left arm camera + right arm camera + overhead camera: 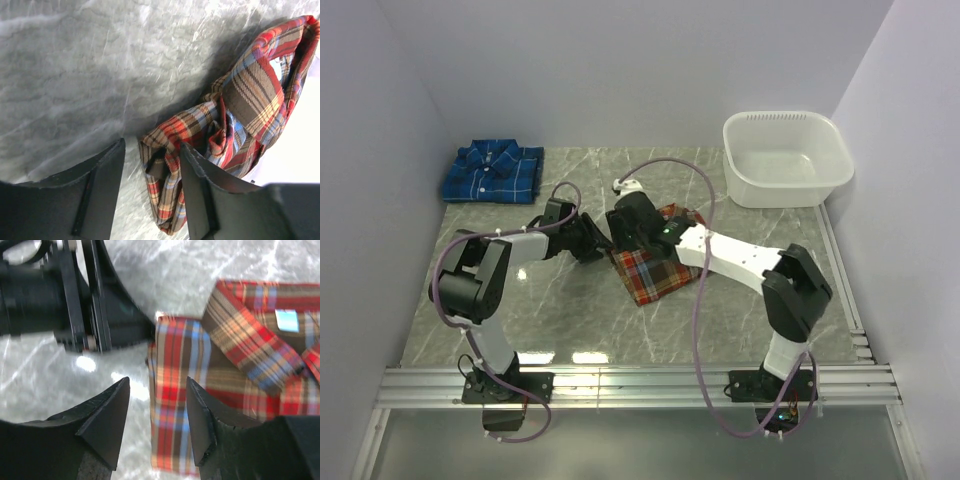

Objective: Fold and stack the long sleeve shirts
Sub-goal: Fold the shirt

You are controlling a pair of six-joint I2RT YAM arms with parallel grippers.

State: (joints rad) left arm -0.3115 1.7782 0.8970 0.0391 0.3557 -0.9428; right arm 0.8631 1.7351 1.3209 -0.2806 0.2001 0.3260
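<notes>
With left gripper (151, 146) and right gripper (157, 381) spread open at the edge of the red shirt (655, 272), judged 2 shirts folded but unstacked, blue shirt (492, 172) well apart.

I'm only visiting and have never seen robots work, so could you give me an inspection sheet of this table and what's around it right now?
Surface: grey marbled table, no spills seen.
Job's things: blue shirt folded at the far left corner; red plaid shirt mid-table, mostly folded, left edge bunched.
Clutter: white tub at far right, looks empty.
Grippers: left gripper open, the bunched edge between its fingers; right gripper open above the same shirt's edge.
Cables: purple-grey cables loop from both arms above the table.
Surroundings: plain white walls; metal rails at the near edge.
</notes>
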